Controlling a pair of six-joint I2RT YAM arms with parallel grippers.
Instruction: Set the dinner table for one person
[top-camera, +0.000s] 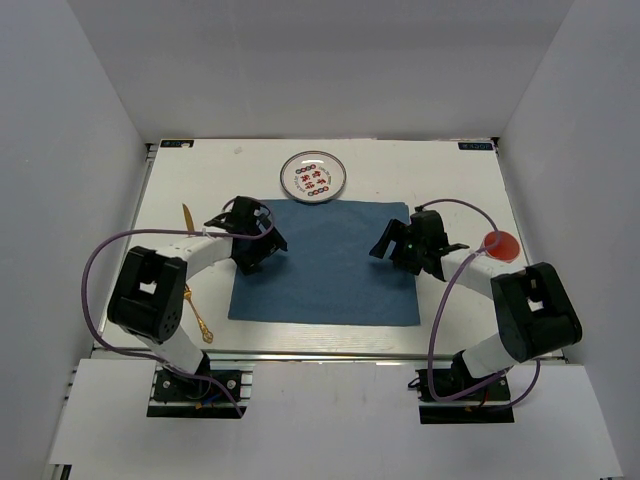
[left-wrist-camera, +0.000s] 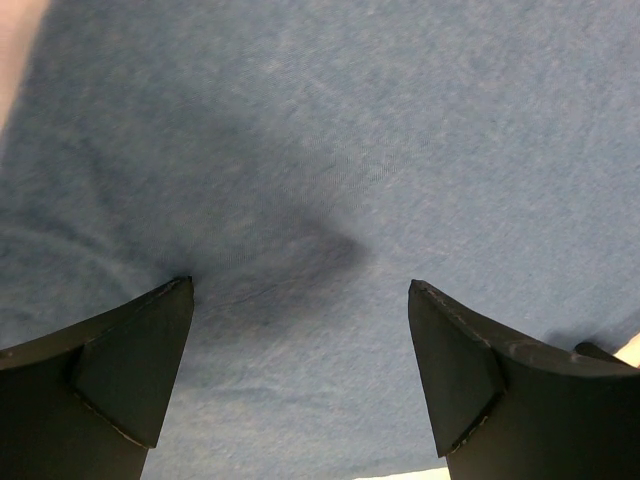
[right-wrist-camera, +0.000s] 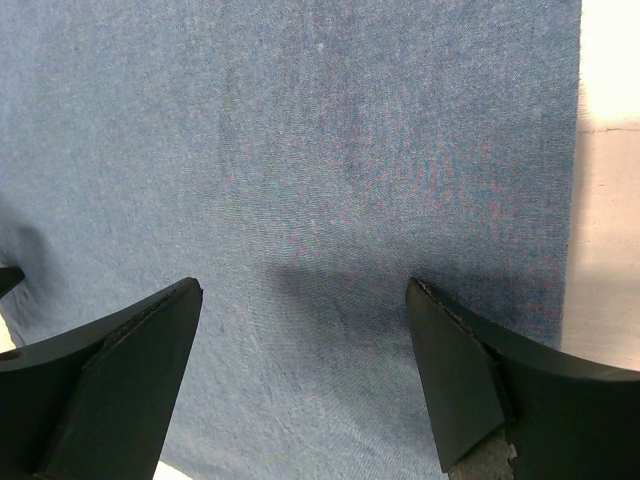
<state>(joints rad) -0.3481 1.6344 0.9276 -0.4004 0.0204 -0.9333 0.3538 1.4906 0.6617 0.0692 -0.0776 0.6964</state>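
The white dinner table (top-camera: 450, 175) carries a blue cloth placemat (top-camera: 325, 270) at its middle. My left gripper (top-camera: 268, 240) is open and empty, low over the placemat's left part (left-wrist-camera: 330, 150). My right gripper (top-camera: 385, 245) is open and empty, low over the placemat's right part (right-wrist-camera: 330, 150). A round plate (top-camera: 313, 177) with a red and dark pattern sits just beyond the placemat's far edge. A red cup (top-camera: 501, 245) stands at the right, behind my right arm. A gold knife (top-camera: 187, 217) lies at the left, and gold cutlery (top-camera: 197, 313) lies near the left arm's base.
White walls enclose the table on three sides. Purple cables loop from both arms over the table's near corners. The table's metal front rail (top-camera: 330, 352) runs along the near edge.
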